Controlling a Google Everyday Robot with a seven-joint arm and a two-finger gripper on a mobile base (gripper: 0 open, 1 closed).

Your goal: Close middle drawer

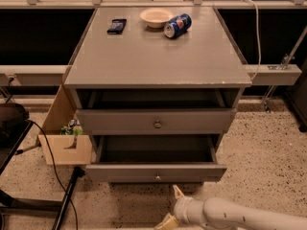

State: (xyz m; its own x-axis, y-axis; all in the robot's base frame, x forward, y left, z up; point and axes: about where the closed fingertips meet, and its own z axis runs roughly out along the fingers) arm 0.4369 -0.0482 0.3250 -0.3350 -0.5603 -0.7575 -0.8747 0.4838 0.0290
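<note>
Camera view, the only one on this rig. I am looking down on the grey cabinet [230,114] from its near side. The middle drawer [156,172] is standing pulled well out toward me, its tray showing empty, and its small knob [158,177] is sitting at the centre of the flat front. The upper drawer [156,121] above it is protruding only a little. On the tabletop [153,56], at the far edge, a bowl [156,17] and a tipped can [177,25] are lying clear of the work.

The claw [171,207] is hovering low over the speckled floor [268,166], just near of the drawer front and slightly right of the knob. Its two fingers are spreading wide and are gripping nothing. I am not seeing contact with the front.

I am judging the governing relation thus: the drawer front is lying directly far of the claw, its long axis running left to right, so the closing push should be going straight away from me, landing near the knob to avoid skewing the tray.
</note>
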